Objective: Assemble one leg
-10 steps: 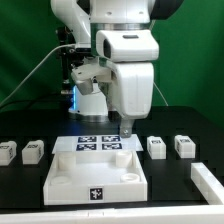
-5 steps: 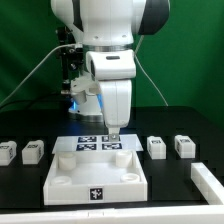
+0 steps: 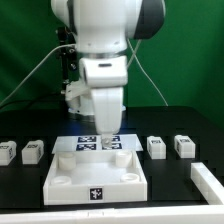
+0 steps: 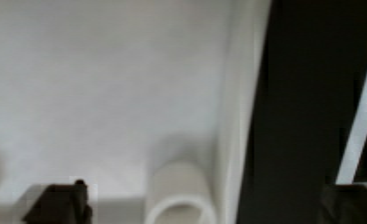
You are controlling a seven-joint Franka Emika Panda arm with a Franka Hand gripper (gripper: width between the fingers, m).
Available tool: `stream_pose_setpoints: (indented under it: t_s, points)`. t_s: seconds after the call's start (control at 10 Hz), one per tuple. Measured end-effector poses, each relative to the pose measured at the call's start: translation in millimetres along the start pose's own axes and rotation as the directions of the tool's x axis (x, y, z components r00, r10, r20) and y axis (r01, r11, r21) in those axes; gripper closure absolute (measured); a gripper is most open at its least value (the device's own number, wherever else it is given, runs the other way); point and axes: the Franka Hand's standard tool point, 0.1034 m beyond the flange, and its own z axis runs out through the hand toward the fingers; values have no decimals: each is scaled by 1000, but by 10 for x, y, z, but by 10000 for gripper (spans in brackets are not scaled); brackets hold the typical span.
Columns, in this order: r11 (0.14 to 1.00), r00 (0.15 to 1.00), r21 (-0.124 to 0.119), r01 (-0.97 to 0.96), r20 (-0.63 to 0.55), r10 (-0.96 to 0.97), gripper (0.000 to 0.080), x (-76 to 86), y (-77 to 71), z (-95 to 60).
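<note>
Several legs stand on the black table. Two are on the exterior view's left (image 3: pixel 33 151) (image 3: pixel 8 152), and two on its right (image 3: pixel 156 147) (image 3: pixel 184 146). Each is a small white block with a marker. My gripper (image 3: pixel 107 139) points down over the back edge of the large white panel (image 3: pixel 70 178), away from every leg. In the wrist view the gripper (image 4: pixel 208 206) is open and empty. Its dark fingers (image 4: pixel 55 205) stand apart over the blurred white panel and one round socket (image 4: pixel 183 208).
The marker board (image 3: pixel 88 141) lies just behind the panel, under the gripper. Another white part (image 3: pixel 207 182) lies at the front on the exterior view's right. A green wall and cables stand behind the arm.
The arm has swung toward the exterior view's left, from over the panel's back right corner to over the middle of its back edge. The gripper stays empty.
</note>
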Motion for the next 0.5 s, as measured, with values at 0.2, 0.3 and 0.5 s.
stream_pose_setpoints:
  t_s: [0.2, 0.3, 0.5]
  points:
    - [1000, 1000, 14, -19, -11, 20, 150, -94, -48, 218]
    - [999, 1000, 19, -26, -16, 26, 150, -111, -60, 319]
    - [999, 999, 15, -32, -20, 32, 150, -128, -52, 430]
